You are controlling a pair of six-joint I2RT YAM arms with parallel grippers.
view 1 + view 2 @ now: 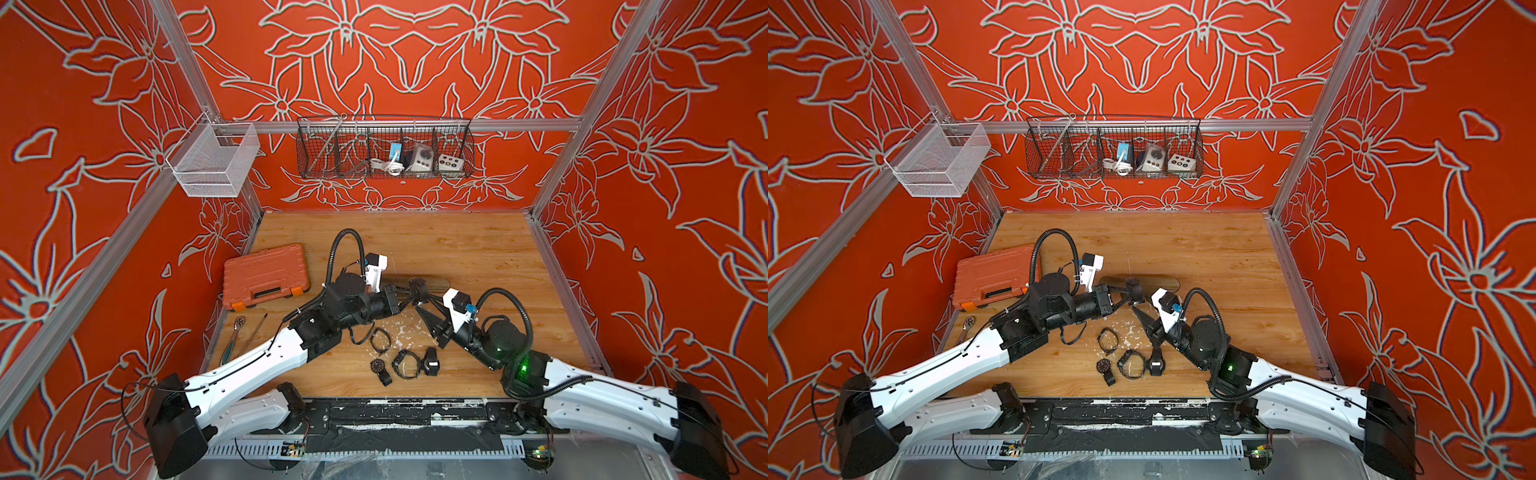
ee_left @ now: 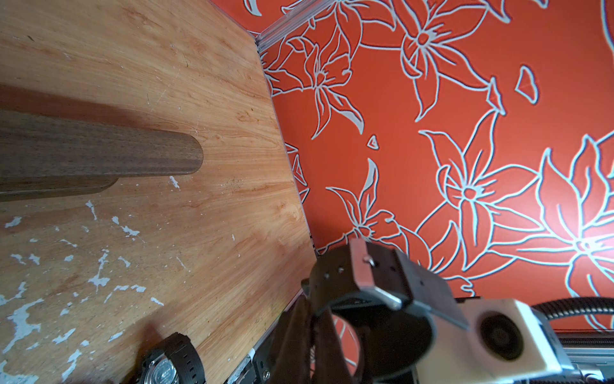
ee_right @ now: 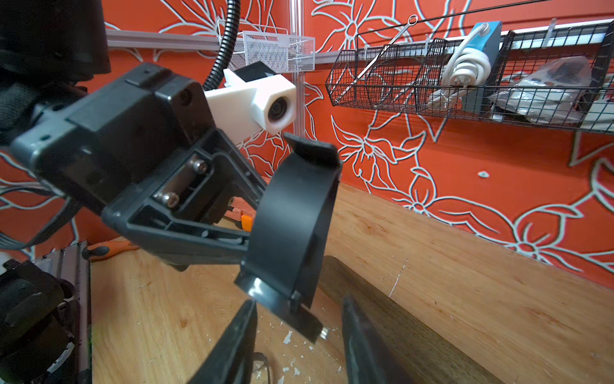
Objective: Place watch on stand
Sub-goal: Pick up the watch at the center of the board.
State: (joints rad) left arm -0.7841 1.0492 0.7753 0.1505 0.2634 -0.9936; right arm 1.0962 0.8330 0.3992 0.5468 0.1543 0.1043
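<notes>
Wooden surface (image 1: 457, 249), mid-frame: left claw (image 1: 407, 294) pinched shut on the black watch (image 1: 417, 286) beside the brown stand (image 1: 437, 283); right claw (image 3: 299, 309) part open, empty. Likely light, floppy; grip strap, not face.

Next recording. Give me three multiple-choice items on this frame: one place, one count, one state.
1. The orange tool case lies: A on the table beside the left arm; B in a wire basket; C on the stand.
2. Loose watches on the table: A two; B four; C six.
3. The left gripper is: A open, empty; B shut on a black-strapped watch; C shut on a ratchet.
Key: 1A, it sits beside that arm; 2B, four lie near the front edge; 3B, its jaws pinch the strap.
</notes>
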